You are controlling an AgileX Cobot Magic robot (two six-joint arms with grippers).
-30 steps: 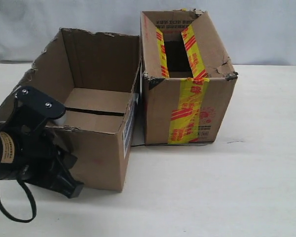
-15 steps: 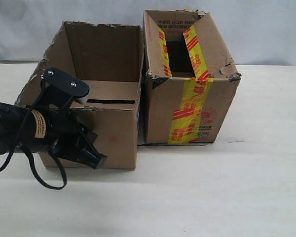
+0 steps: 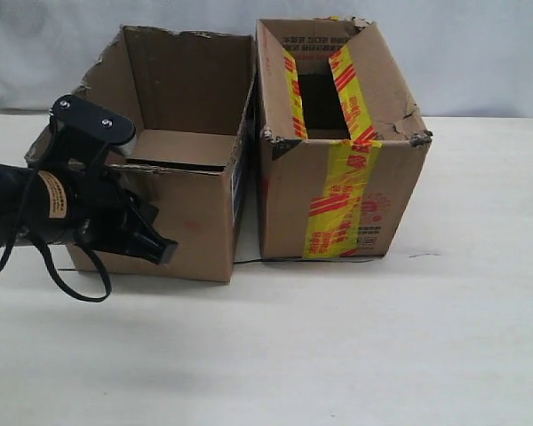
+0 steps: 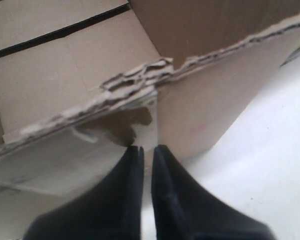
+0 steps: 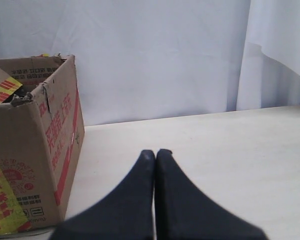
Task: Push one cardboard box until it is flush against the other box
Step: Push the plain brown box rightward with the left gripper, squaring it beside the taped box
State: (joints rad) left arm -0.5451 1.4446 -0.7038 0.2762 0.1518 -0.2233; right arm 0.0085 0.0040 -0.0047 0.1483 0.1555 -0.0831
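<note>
The plain brown cardboard box (image 3: 195, 222) stands open-topped with a ragged rim, left of the other box (image 3: 338, 191), which bears yellow tape with red stripes. Their facing sides are nearly parallel, with only a narrow gap showing low down. My left gripper (image 3: 163, 248) is shut, its tips against the plain box's front-left wall. In the left wrist view the shut left gripper (image 4: 147, 148) meets the plain box's (image 4: 210, 100) front wall below the torn rim. My right gripper (image 5: 156, 152) is shut and empty, hovering over the table to the right of the taped box (image 5: 32, 150); it is outside the exterior view.
Both boxes rest on a pale table (image 3: 382, 346). A white cloth backdrop (image 3: 480, 53) hangs behind. A thin dark line (image 3: 275, 260) lies on the table at the taped box's base. A black cable (image 3: 71, 284) loops below my left arm.
The plain box has swung round and slid back, closing up beside the taped box. My left gripper moved back from the near left, pushed right, then eased back leftward along the box front.
</note>
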